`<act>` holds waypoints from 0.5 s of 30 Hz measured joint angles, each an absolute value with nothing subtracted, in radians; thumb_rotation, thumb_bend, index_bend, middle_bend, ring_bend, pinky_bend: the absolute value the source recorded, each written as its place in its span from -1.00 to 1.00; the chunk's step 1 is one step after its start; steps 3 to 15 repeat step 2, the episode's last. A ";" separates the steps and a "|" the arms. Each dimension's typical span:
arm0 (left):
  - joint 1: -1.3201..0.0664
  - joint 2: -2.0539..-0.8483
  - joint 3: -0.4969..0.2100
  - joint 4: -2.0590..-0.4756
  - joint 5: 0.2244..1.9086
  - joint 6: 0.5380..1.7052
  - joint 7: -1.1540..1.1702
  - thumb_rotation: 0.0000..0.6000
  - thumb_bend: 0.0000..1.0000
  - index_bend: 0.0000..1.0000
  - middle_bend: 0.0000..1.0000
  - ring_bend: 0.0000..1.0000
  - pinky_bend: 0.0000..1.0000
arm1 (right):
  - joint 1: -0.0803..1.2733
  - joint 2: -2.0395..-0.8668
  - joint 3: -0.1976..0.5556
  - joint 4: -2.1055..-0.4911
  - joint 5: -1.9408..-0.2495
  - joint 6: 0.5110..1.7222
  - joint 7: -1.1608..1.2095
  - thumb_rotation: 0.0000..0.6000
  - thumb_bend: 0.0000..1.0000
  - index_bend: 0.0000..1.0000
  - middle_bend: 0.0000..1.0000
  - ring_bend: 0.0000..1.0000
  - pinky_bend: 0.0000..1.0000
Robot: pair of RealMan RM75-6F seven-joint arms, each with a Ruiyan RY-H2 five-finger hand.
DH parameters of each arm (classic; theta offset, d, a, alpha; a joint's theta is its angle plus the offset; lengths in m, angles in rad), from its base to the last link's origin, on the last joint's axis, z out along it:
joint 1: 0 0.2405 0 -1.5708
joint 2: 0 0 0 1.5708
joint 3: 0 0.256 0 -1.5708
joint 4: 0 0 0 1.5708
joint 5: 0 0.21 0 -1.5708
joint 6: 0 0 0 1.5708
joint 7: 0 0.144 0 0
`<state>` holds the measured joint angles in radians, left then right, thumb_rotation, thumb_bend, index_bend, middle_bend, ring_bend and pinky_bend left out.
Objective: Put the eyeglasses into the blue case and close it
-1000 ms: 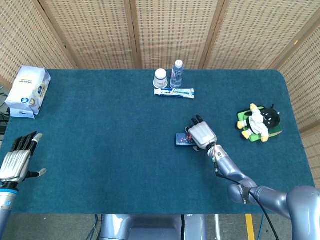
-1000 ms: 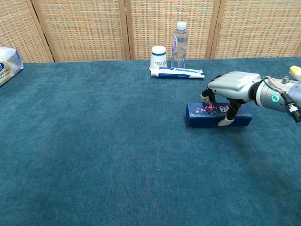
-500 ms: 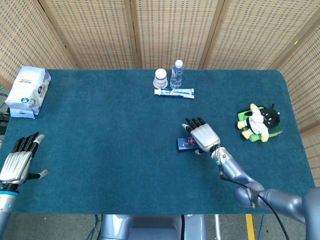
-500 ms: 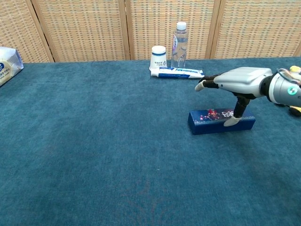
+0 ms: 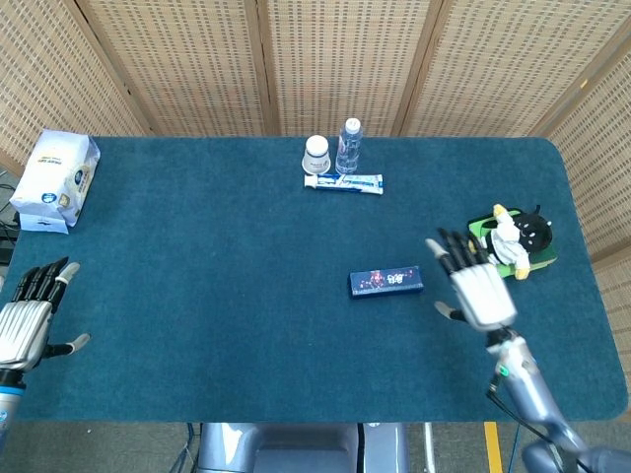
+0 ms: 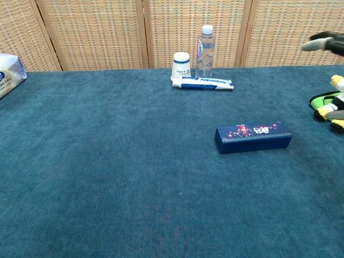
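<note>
The blue case (image 5: 386, 282) (image 6: 253, 137) lies shut on the table, right of centre, with a red and white print on its lid. No eyeglasses show in either view. My right hand (image 5: 473, 286) hovers to the right of the case with its fingers spread, apart from it and holding nothing; in the chest view only its fingertips (image 6: 324, 42) show at the top right edge. My left hand (image 5: 28, 313) hangs at the table's front left edge, fingers spread and holding nothing.
A white capped bottle, a water bottle (image 5: 348, 146) and a toothpaste tube (image 5: 343, 182) stand at the back centre. A plush toy (image 5: 513, 240) on a green pad lies at the right. A white tissue pack (image 5: 54, 177) sits at the far left.
My right hand let go of the case, lifted off it and drew back to the right. The case shifted slightly right and now lies alone. The left hand moved a little higher.
</note>
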<state>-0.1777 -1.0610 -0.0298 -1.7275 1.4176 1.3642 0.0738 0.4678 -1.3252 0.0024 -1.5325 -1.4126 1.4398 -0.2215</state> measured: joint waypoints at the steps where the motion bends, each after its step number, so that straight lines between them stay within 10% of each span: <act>1: -0.176 -1.060 -0.029 -1.726 1.427 1.369 0.066 1.00 -0.97 -1.00 -1.00 -1.00 -1.00 | 0.434 -1.326 -0.007 -1.517 -1.432 1.480 -0.193 1.00 -1.00 -1.00 -1.00 -1.00 -0.99; 15: -0.175 -1.059 -0.028 -1.724 1.437 1.374 0.057 1.00 -0.97 -1.00 -1.00 -1.00 -1.00 | 0.393 -1.330 -0.016 -1.491 -1.452 1.526 -0.160 1.00 -1.00 -1.00 -1.00 -1.00 -1.00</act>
